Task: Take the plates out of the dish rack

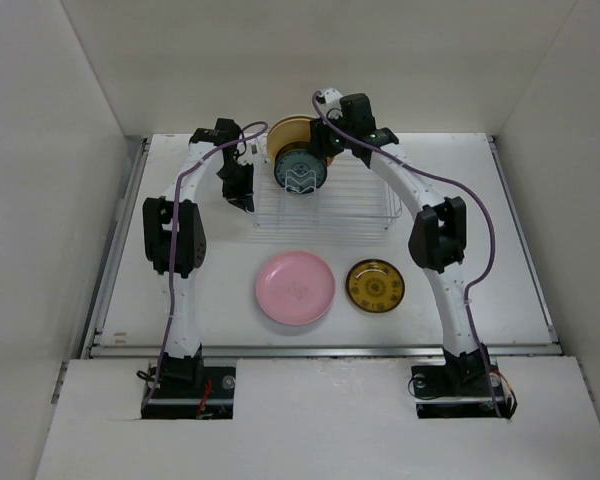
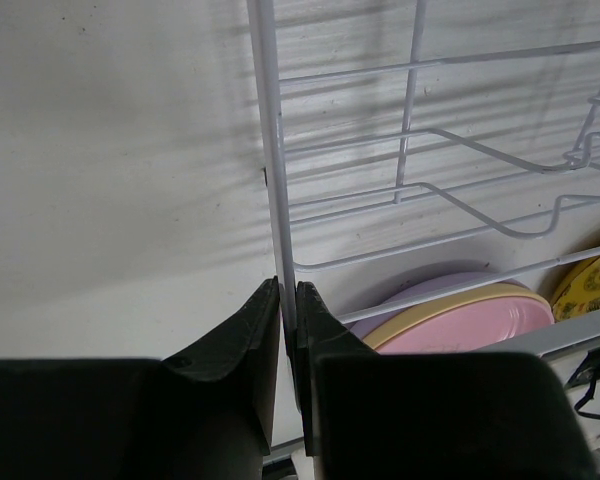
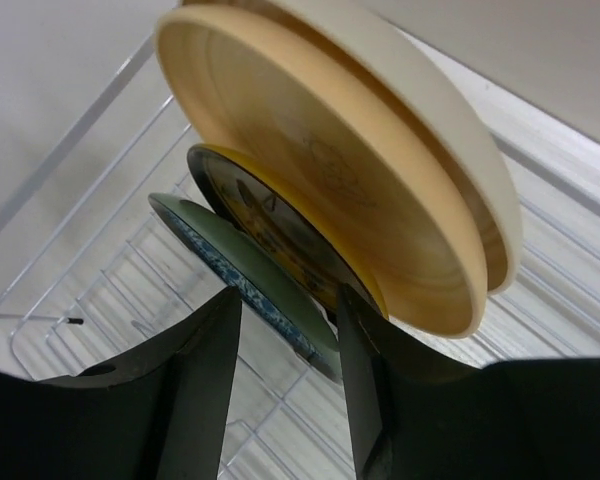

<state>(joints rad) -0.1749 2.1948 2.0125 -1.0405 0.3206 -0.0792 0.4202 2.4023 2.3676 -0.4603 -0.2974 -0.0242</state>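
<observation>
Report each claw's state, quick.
Left claw: shut on the dish rack rim wire.
Right claw: open, straddling the teal-green plate.

White arms (image 1: 183, 300), blk joints (image 1: 175, 235), purple cables (image 1: 491, 238)

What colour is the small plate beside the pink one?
The small plate is brown-gold patterned; top external view.

A pink plate (image 1: 295, 288) and brown-gold plate (image 1: 374, 285) lie side by side before the dish rack (image 1: 350, 200).
</observation>
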